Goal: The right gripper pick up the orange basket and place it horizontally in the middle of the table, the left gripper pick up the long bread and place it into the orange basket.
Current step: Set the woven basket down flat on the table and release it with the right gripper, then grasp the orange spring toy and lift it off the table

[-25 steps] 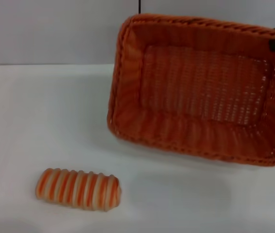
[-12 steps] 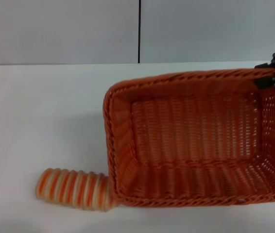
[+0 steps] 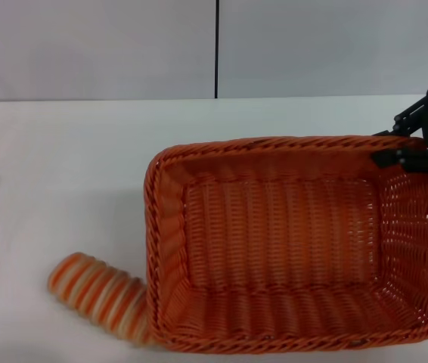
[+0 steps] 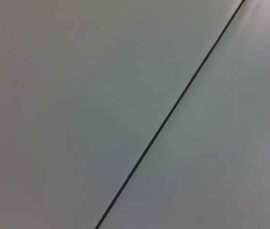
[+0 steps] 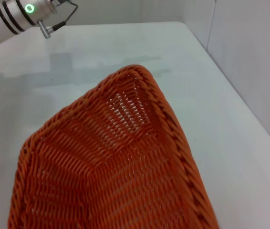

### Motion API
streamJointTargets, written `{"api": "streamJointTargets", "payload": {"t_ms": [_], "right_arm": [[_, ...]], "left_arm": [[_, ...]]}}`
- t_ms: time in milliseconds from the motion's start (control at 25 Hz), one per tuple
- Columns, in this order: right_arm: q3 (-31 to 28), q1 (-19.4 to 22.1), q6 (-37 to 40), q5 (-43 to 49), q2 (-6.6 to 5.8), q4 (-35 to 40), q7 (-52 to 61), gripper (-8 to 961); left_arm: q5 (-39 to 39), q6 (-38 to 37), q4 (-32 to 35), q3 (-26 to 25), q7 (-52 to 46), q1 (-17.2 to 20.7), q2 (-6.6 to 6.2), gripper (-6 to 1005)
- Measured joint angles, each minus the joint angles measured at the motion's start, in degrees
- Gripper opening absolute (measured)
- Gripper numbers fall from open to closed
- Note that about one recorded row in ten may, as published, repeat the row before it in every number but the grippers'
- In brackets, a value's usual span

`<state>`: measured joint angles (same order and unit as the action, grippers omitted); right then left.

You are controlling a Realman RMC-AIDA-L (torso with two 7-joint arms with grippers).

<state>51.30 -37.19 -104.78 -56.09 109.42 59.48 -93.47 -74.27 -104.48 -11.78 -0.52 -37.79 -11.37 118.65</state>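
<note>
The orange basket [image 3: 162, 234] is held tilted lengthwise over the table [image 3: 63, 166], its far side raised, right of the middle. My right gripper [image 3: 399, 153] sits at its far right corner, shut on the braided rim. The right wrist view looks down into the orange basket [image 5: 125, 157] from that corner. The long bread [image 3: 97, 291] lies at the near left, slanted, its right end touching and partly hidden by the basket's near left corner. My left gripper is out of view; the left wrist view shows only a grey wall with a dark seam [image 4: 173, 107].
White tabletop stretches left of and behind the basket. A grey wall with a vertical seam [image 3: 217, 49] stands behind. Part of the left arm [image 5: 25, 12], white with a green light, hangs above the table's far side in the right wrist view.
The basket came down lower, still tilted and partly raised, and moved left and nearer. Its corner pushed the bread's right end, turning the loaf.
</note>
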Motion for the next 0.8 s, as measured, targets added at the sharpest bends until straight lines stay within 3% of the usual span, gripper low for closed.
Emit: {"api": "streamJointTargets", "payload": {"t_ms": [240,560,800], "right_arm": [[0.0,-1.3,2.6,0.3,0.17,-2.8,-0.7,168],[-1.4,-0.9,7.4,0.1,1.0,-2.7,-0.4,290],[-12.0,0.2,11.6,-1.4,1.27,-3.2,-3.7,451]], "left_arm": [[0.0,0.3,0.0,0.0,0.0,-0.1,0.0,833],[0.0,0.3,-0.1,0.6,0.0,-0.1,0.0,833],[0.0,0.4,0.1,0.6,0.0,-0.2,0.0,833]]}}
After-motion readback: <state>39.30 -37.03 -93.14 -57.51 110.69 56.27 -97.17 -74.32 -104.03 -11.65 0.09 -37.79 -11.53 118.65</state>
